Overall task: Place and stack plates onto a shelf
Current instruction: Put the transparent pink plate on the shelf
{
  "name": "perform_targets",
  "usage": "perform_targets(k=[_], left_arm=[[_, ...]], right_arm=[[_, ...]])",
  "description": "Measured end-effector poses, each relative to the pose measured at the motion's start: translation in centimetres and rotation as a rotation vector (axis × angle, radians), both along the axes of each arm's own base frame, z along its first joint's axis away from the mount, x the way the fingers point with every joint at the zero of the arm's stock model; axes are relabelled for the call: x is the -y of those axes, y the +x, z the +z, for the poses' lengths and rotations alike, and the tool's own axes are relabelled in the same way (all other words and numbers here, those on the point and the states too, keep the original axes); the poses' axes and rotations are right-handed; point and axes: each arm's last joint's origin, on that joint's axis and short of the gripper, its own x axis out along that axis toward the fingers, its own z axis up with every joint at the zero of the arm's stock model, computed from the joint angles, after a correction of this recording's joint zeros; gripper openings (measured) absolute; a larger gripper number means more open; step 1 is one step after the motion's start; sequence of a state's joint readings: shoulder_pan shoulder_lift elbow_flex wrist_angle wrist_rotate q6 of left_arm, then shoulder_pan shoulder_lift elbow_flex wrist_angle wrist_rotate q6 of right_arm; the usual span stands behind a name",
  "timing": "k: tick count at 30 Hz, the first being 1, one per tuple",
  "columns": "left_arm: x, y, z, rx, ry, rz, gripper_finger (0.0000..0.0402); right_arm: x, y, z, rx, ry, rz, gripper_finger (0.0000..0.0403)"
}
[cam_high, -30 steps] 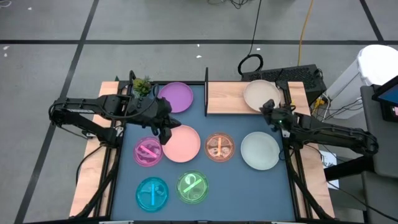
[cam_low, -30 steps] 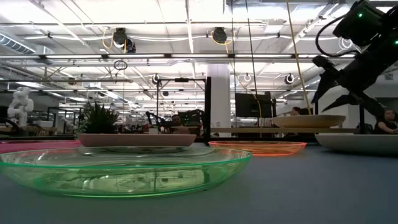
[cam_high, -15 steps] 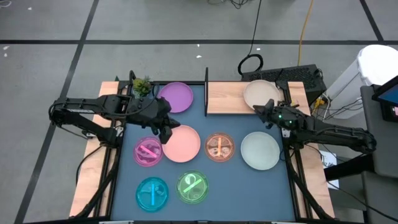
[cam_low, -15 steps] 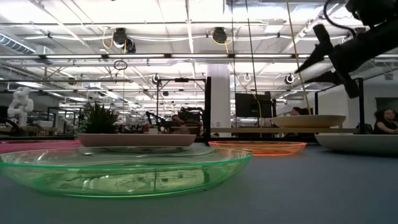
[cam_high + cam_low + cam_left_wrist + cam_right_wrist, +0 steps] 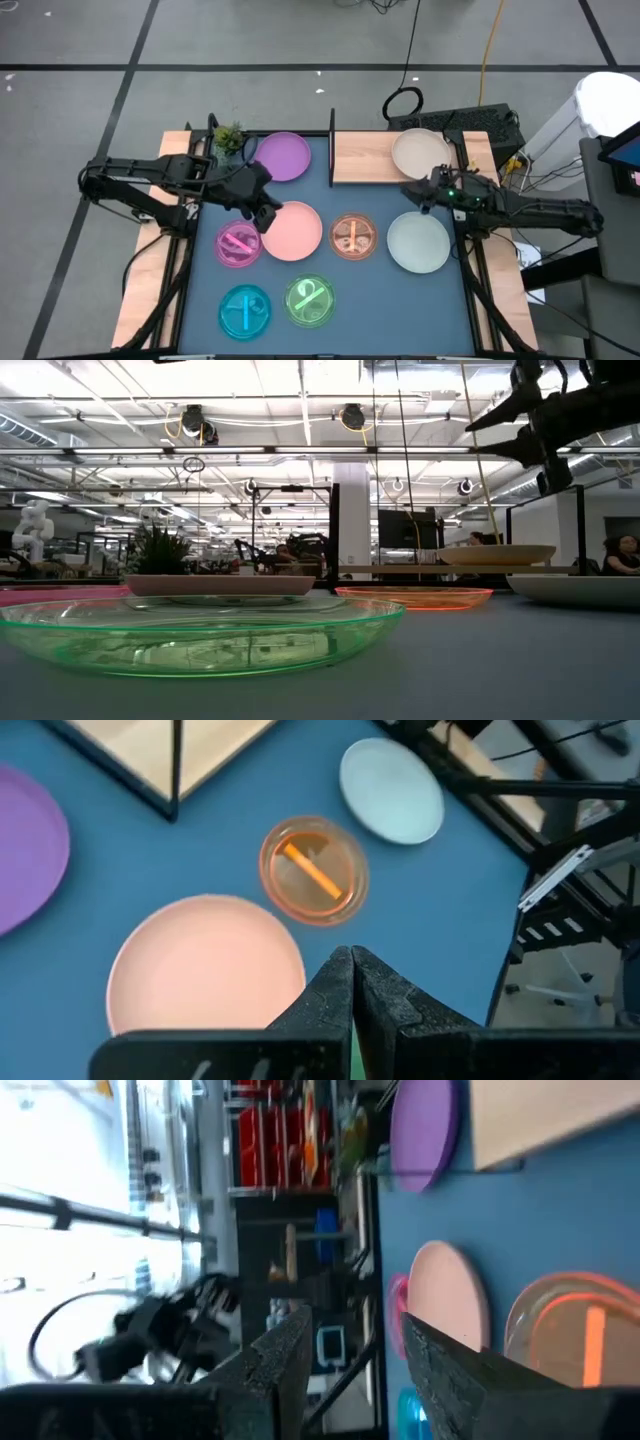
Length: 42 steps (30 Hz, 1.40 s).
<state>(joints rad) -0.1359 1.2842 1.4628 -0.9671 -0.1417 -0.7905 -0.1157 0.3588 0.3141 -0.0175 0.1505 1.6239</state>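
Note:
My left gripper (image 5: 264, 212) is shut and hangs over the far-left rim of the pink plate (image 5: 294, 231); in its wrist view the shut fingertips (image 5: 351, 953) show beside that plate (image 5: 205, 965). My right gripper (image 5: 408, 190) is open, raised and level, pointing toward the table's left, between the shelf (image 5: 365, 157) and the mint-white plate (image 5: 418, 242). The cream plate (image 5: 420, 152) rests flat on the shelf's right end. The purple plate (image 5: 283, 156), magenta plate (image 5: 239, 243), orange plate (image 5: 353, 237), cyan plate (image 5: 245, 311) and green plate (image 5: 311, 302) lie flat on the blue table.
A small potted plant (image 5: 228, 137) stands at the table's far-left corner. The shelf's thin black upright (image 5: 331, 146) rises between the purple plate and the board. Bare blue surface (image 5: 390, 310) lies at the near right. A person (image 5: 625, 555) sits in the room behind.
My right gripper has risen from just above the cream plate on the shelf and swung toward the table's left, tipping from pointing down to about level. It has stayed open. The cream plate has stayed on the shelf.

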Motion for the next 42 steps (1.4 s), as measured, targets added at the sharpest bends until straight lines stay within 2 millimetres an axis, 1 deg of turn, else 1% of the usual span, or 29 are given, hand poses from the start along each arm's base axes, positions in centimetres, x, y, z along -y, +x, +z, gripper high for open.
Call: perform_targets(k=[2,5,10,14,18,20,23,26,29,35,37,39,42], left_arm=[[0.1,-0.2,-0.2,-0.03,-0.015,0.015,0.0003],[0.1,-0.4,-0.8,-0.072,-0.052,0.058,0.0003],[0.1,-1.1,-3.1,-0.215,-0.173,0.218,0.0009],[0.6,-1.5,-5.5,-0.33,-0.302,0.323,0.0032],[1.2,-1.9,-8.0,-0.469,-0.421,0.3,0.0068],[1.3,-2.1,-9.3,-0.531,-0.451,0.306,0.0087],[0.8,-2.4,-10.8,-0.601,-0.476,0.246,0.0108],[0.3,-2.9,-11.8,-0.671,-0.503,0.179,0.0115],[-0.8,-3.7,-12.7,-0.754,-0.499,0.214,0.0116],[-3.6,-4.9,-16.5,-0.825,-0.474,0.253,0.0116],[-4.0,-5.3,-17.4,-0.83,-0.38,0.221,0.0116],[-4.4,-5.5,-17.9,-0.832,-0.259,0.155,0.0116],[-4.6,-5.7,-18.2,-0.855,-0.197,0.131,0.0116]], right_arm=[[-0.3,0.0,0.2,0.012,0.005,0.027,0.0141],[-0.9,0.1,1.2,0.031,-0.007,0.073,0.0141],[-1.6,0.6,3.4,0.042,-0.055,0.136,0.0132],[-1.9,1.1,4.6,0.026,-0.093,0.164,0.0119],[-2.1,1.7,4.5,-0.003,-0.105,0.18,0.0107],[-2.1,1.9,4.4,-0.02,-0.16,0.189,0.0103],[-2.2,2.1,4.5,-0.022,-0.246,0.204,0.01],[-2.2,2.2,4.7,-0.01,-0.294,0.207,0.01],[-2.2,2.2,4.7,-0.014,-0.32,0.208,0.01],[-2.0,2.4,4.6,-0.04,-0.352,0.159,0.01],[-2.0,2.5,4.6,-0.043,-0.354,0.146,0.01],[-2.0,2.5,4.6,-0.046,-0.358,0.134,0.01],[-2.0,2.6,4.5,-0.051,-0.357,0.133,0.01]])
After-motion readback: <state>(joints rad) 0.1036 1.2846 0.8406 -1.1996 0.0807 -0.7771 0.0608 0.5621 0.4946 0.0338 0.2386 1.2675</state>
